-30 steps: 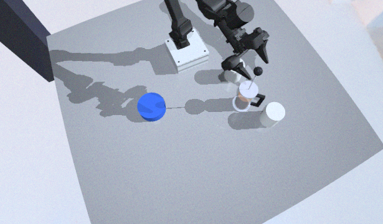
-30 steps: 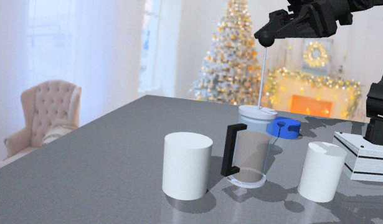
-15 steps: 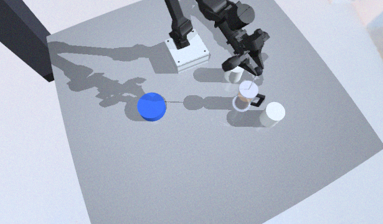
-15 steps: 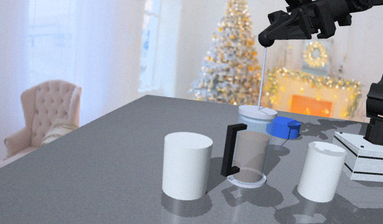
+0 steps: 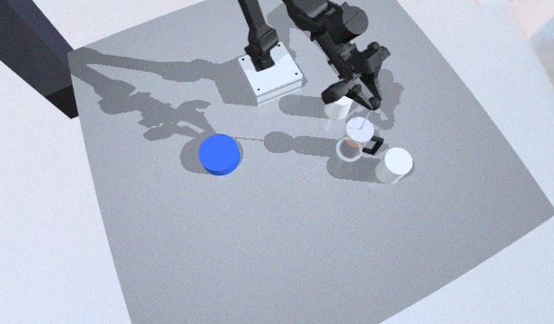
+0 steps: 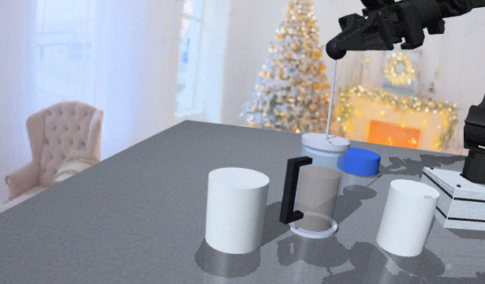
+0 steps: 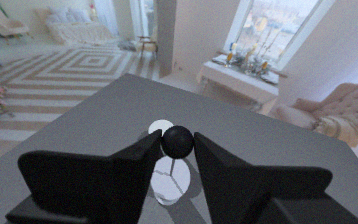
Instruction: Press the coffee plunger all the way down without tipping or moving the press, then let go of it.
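Note:
The coffee press (image 6: pixel 318 185) (image 5: pixel 359 130) (image 7: pixel 171 179) stands upright on the table, with a white lid (image 6: pixel 326 143), a black handle (image 5: pixel 373 145) (image 6: pixel 291 191) and brown contents in its clear body. Its thin plunger rod (image 6: pixel 331 99) stands high above the lid and ends in a round black knob (image 5: pixel 374 103) (image 6: pixel 336 49) (image 7: pixel 177 142). My gripper (image 5: pixel 373 104) (image 6: pixel 337 48) (image 7: pixel 177 134) is shut on the knob, with one fingertip on each side of it in the wrist view.
A white cylinder (image 5: pixel 397 163) (image 6: pixel 237 211) (image 7: pixel 160 127) stands beside the press on its handle side. Another white cylinder (image 5: pixel 338 109) (image 6: pixel 408 218) stands on the side nearer the robot base (image 5: pixel 273 81) (image 6: pixel 468 201). A blue disc (image 5: pixel 219 153) (image 6: pixel 362 162) lies farther off.

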Controlling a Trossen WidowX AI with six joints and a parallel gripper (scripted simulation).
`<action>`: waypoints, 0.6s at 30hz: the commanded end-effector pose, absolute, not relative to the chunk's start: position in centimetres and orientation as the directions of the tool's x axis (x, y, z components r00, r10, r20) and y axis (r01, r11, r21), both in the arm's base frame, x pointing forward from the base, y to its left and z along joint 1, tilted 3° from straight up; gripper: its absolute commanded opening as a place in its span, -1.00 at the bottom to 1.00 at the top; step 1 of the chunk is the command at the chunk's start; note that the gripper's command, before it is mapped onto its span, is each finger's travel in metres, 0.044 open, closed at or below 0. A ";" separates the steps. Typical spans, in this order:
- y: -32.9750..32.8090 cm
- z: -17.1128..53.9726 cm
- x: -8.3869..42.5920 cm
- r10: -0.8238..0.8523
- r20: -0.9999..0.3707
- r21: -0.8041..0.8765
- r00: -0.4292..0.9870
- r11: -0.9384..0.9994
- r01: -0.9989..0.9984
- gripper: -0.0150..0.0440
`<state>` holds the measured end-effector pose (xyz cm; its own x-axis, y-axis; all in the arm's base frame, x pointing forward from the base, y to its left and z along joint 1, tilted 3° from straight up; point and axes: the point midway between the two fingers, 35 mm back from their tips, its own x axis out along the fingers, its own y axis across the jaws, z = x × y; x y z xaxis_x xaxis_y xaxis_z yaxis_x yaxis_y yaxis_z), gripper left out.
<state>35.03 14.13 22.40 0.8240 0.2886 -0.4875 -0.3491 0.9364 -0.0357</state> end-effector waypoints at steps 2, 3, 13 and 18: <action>14.2 21.3 35.2 0.287 -0.497 -0.039 0.819 0.935 -0.352 -0.05; 14.2 21.1 35.2 0.287 -0.497 -0.039 0.819 0.935 -0.352 -0.05; 14.2 19.5 35.5 0.287 -0.497 -0.039 0.819 0.935 -0.352 -0.05; 14.3 18.7 35.7 0.287 -0.497 -0.039 0.819 0.935 -0.352 -0.05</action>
<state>35.85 14.36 21.34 0.8466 0.2982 -0.4409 -0.3476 0.9370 -0.0337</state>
